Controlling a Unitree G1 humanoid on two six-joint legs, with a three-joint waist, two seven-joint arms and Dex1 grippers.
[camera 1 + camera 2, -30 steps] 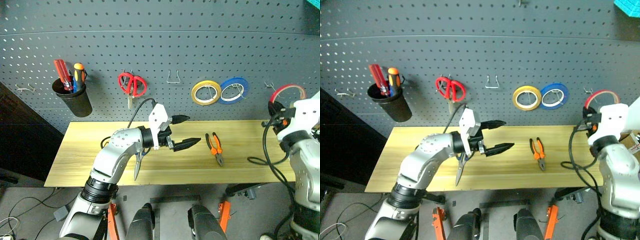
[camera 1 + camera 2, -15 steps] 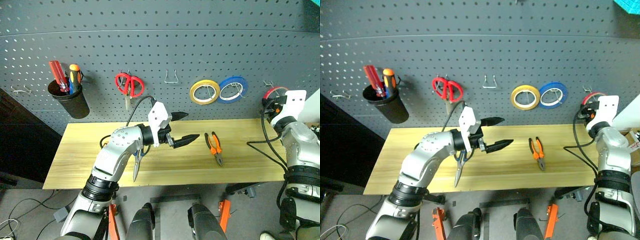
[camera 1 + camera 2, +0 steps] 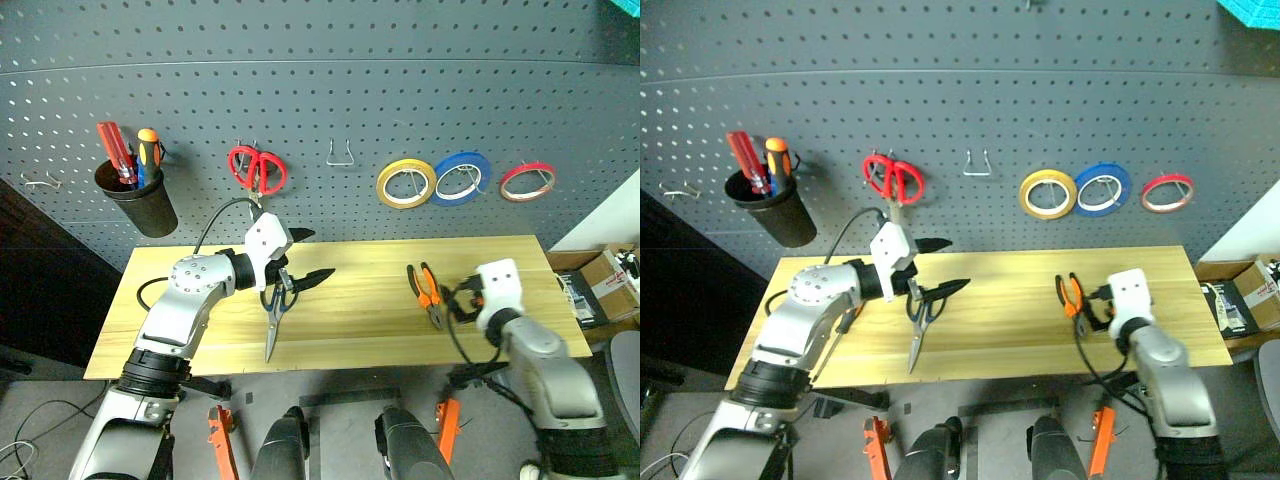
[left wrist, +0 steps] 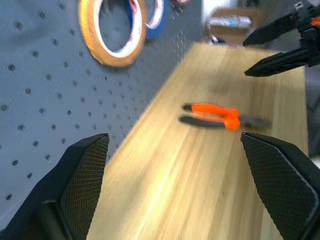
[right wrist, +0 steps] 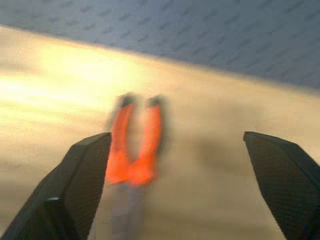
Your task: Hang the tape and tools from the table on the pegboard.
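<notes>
The red tape (image 3: 527, 180) hangs on the pegboard (image 3: 330, 90) at the right, beside the blue ring. The orange-and-black pliers (image 3: 425, 293) lie on the table (image 3: 370, 330), right of centre. My right gripper (image 5: 175, 136) hovers low just right of them, open, with the pliers (image 5: 134, 150) ahead between its fingers. The dark-handled scissors (image 3: 273, 320) lie on the table left of centre. My left gripper (image 3: 322, 252) stands open well above them, holding nothing. An orange-and-black screwdriver (image 3: 151, 150) stands in a black cup (image 3: 145, 205).
Red-handled scissors (image 3: 257, 168), a bare metal hook (image 3: 343, 152), a yellow tape ring (image 3: 405, 184) and a blue tape ring (image 3: 462, 177) hang on the pegboard. Another bare hook (image 3: 40, 183) sits far left. Cardboard boxes (image 3: 600, 285) stand right of the table.
My right gripper opened and left the red tape hanging on the pegboard. It then dropped to the table beside the pliers. My left gripper moved left, over the scissors.
</notes>
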